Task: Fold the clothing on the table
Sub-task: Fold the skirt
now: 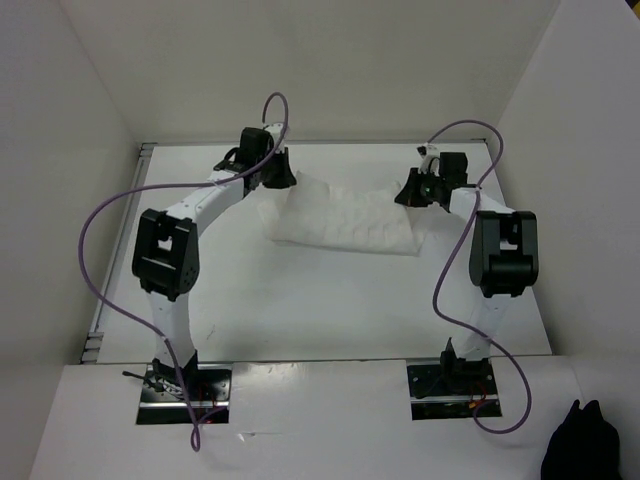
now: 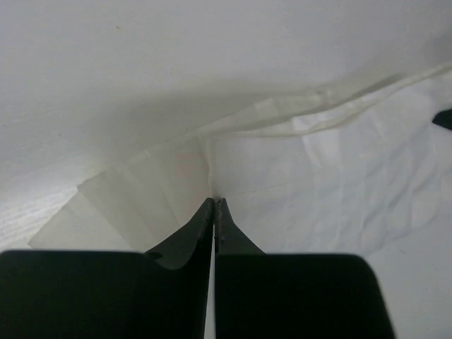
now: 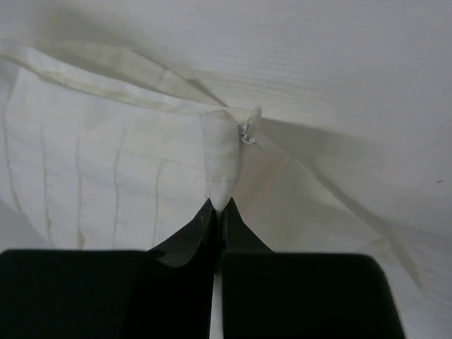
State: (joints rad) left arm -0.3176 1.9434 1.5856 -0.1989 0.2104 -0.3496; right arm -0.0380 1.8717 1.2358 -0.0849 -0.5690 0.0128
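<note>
Two sets of fingers pinched tight on the clothing, left fingers gripping its far left corner, right fingers gripping a bunched far right corner, garment lying wrinkled mid-worktop between both arms

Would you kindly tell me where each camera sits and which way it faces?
Top external: above and behind the arms, looking down over the table; both arms show whole, with the left gripper and right gripper at either end of the clothing.
Left wrist: on the left arm's wrist, looking along the shut left gripper pinching the clothing's edge.
Right wrist: on the right arm's wrist, looking along the shut right gripper pinching a bunched corner.
Shared: all three show the clothing; each gripper appears from above and in its own wrist view.
</note>
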